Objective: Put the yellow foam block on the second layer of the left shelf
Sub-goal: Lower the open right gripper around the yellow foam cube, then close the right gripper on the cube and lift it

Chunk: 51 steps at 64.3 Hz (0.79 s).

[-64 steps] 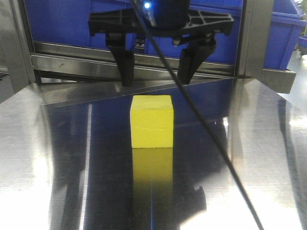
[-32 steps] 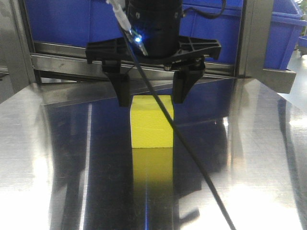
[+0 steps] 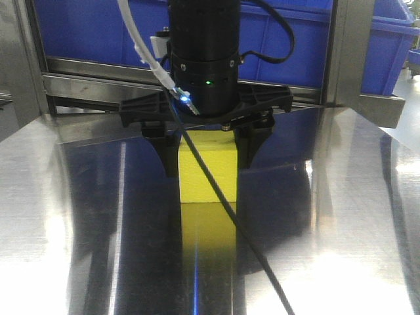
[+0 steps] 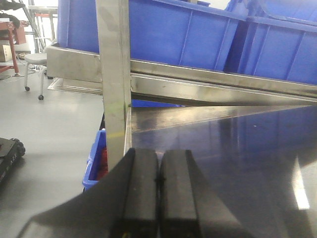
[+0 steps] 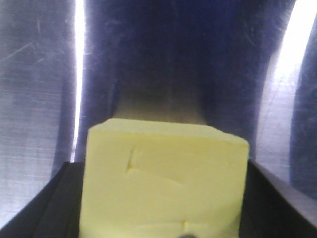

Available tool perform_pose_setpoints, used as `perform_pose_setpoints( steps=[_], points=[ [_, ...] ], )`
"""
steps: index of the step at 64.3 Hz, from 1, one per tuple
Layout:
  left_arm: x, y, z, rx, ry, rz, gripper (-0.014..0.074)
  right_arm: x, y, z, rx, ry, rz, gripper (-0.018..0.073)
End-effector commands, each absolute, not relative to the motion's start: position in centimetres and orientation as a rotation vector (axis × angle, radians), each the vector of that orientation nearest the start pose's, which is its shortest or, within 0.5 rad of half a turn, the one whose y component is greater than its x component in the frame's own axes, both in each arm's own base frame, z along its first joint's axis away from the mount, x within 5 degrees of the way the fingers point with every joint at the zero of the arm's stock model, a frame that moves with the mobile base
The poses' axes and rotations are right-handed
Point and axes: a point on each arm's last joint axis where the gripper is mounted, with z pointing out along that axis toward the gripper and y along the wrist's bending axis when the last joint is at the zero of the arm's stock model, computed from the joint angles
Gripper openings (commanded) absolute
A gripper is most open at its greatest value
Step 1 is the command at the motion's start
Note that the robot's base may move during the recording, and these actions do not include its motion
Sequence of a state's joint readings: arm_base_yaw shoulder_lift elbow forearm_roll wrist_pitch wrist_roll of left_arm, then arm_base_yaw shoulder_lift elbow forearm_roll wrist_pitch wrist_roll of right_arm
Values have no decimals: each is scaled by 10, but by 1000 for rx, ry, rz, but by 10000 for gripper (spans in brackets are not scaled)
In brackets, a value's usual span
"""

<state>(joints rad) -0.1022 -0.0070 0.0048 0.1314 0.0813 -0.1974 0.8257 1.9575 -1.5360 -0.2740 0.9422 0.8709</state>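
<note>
The yellow foam block (image 3: 207, 174) stands on the shiny steel table (image 3: 79, 216) at the middle. My right gripper (image 3: 209, 168) has come down over it from above. Its black fingers (image 3: 172, 157) stand on either side of the block, close to its faces, and the jaws are open. In the right wrist view the yellow foam block (image 5: 163, 178) fills the gap between the two fingers of the right gripper (image 5: 163, 203). My left gripper (image 4: 159, 163) is shut and empty, near the table's left corner.
Blue bins (image 3: 92, 29) sit on a steel shelf rail (image 3: 98, 82) behind the table. Steel uprights (image 3: 344, 52) flank it. A black cable (image 3: 243, 243) hangs across the front view. The left wrist view shows a steel post (image 4: 114, 74) and a blue bin (image 4: 94, 158) lower down.
My right gripper has come down from above the block until its fingers straddle the block's sides. The block has not moved.
</note>
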Motion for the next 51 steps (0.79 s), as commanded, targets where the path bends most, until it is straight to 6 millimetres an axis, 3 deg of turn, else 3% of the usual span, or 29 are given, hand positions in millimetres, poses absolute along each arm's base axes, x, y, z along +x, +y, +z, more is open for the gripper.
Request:
perform_pose_setpoints(
  steps=[1,16,29,37,51],
  points=[
    [57,-6,204,20,1506,-146,136,298,288,257,-129,2648,163,578],
    [57,-6,204,20,1506,-146,136,303,280,267,-151,2621,176,377],
    [57,-6,204,20,1506,-146,136,308,263,290,-241,2559,207,358],
    [57,-6,204,20,1506,-146,136,307,244,307,-329,2497,248,358],
    [57,-6,204,20,1506,-146,136,289,182,328,-324,2403,252,358]
  ],
)
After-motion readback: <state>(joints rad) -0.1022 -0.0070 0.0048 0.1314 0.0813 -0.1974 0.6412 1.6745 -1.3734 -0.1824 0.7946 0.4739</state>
